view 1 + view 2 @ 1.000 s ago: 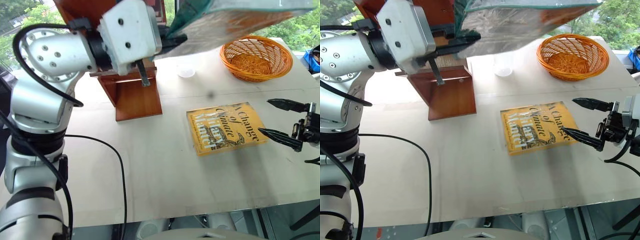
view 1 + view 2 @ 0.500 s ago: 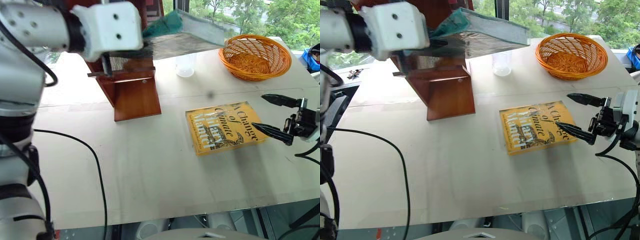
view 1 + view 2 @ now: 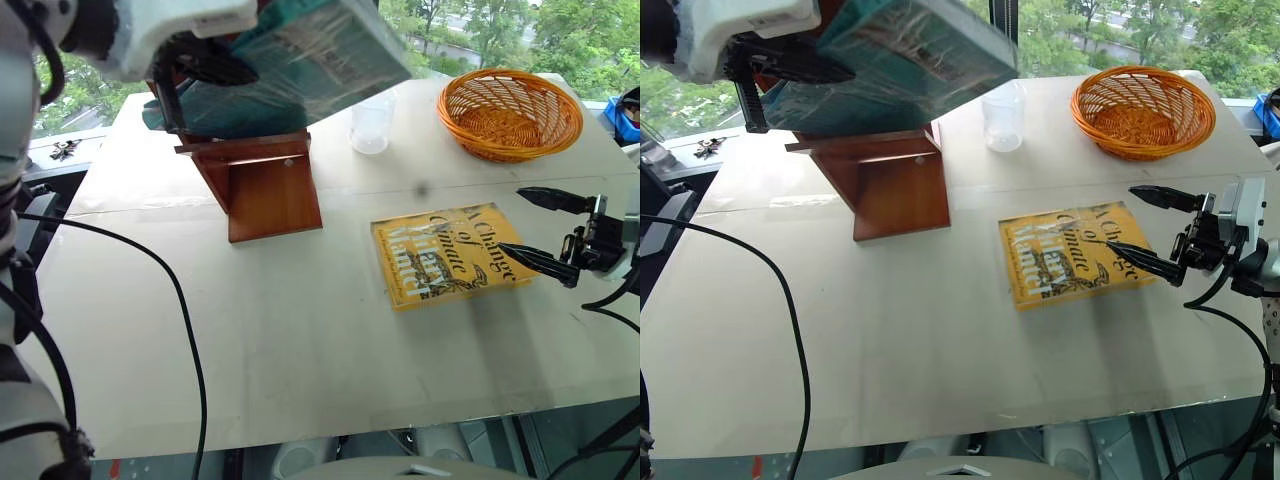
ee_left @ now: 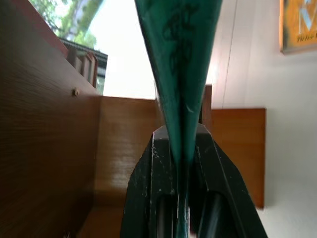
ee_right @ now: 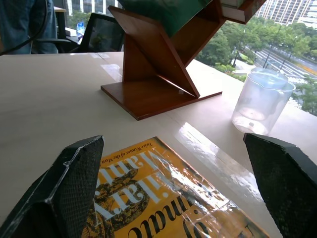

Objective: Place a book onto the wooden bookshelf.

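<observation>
The left gripper point(image 4: 182, 163) is pinching the book point(image 3: 300, 60), holding it tilted over the wooden bookshelf point(image 3: 265, 190) just beneath. A clear cup point(image 3: 371, 125) is standing beyond; the right gripper point(image 3: 535, 230) is hovering spread over a yellow book point(image 3: 450, 255).

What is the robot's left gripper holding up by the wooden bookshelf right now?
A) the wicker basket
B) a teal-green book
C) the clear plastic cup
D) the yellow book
B: the left gripper is clamped on the edge of the teal-green book, raised over the wooden bookshelf, while the yellow book, orange wicker basket and clear plastic cup sit on the table.
</observation>
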Robot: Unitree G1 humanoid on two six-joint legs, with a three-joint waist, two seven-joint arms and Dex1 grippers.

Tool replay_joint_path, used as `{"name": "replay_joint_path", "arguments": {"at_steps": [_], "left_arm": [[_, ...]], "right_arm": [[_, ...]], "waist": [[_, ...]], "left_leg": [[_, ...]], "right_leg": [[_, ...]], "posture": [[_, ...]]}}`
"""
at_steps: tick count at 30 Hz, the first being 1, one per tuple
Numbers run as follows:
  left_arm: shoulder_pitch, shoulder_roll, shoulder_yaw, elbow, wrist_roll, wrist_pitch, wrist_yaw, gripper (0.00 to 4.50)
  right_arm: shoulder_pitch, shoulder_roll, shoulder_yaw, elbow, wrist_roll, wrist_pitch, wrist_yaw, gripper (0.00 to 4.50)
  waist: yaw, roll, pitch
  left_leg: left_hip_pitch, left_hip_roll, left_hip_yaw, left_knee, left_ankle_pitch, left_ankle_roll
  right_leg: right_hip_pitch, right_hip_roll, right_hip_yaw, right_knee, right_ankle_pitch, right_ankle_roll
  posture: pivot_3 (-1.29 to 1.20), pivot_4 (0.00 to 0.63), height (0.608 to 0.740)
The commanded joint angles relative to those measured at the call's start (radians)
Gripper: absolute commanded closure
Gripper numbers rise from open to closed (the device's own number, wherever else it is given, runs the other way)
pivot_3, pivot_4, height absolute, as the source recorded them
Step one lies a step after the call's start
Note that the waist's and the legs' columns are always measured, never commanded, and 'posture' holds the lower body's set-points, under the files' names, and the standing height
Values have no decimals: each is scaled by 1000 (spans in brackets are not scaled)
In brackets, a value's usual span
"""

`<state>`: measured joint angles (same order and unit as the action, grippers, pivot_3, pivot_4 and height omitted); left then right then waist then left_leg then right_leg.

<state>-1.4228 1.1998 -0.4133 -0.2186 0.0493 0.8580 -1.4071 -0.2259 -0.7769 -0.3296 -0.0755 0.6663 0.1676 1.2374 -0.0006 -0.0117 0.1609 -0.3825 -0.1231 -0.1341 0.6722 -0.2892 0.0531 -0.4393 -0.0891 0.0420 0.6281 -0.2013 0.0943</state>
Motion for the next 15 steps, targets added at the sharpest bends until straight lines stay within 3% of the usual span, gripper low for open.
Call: {"name": "replay_joint_path", "arguments": {"at_steps": [1, 7, 15], "left_arm": [[30, 64, -27, 28, 152, -173, 7, 4461], [75, 23, -5, 40, 244, -237, 51, 4461], [193, -63, -33, -67, 380, -114, 85, 4461]], "right_arm": [[-11, 5, -17, -12, -2, -28, -5, 0], [-16, 19, -11, -7, -9, -45, -12, 0], [-30, 35, -20, -23, 16, -20, -31, 0]], "waist": [[-12, 0, 0], [-15, 0, 0], [-15, 0, 0]], "left_leg": [[0, 0, 0, 0, 0, 0], [1, 0, 1, 1, 0, 0], [6, 1, 2, 5, 2, -3]], "right_leg": [[0, 0, 0, 1, 0, 0], [-1, 0, 2, 6, 0, 0], [1, 2, 3, 15, 2, -3]], "posture": [[0, 150, 740], [0, 150, 740], [0, 150, 740]]}}
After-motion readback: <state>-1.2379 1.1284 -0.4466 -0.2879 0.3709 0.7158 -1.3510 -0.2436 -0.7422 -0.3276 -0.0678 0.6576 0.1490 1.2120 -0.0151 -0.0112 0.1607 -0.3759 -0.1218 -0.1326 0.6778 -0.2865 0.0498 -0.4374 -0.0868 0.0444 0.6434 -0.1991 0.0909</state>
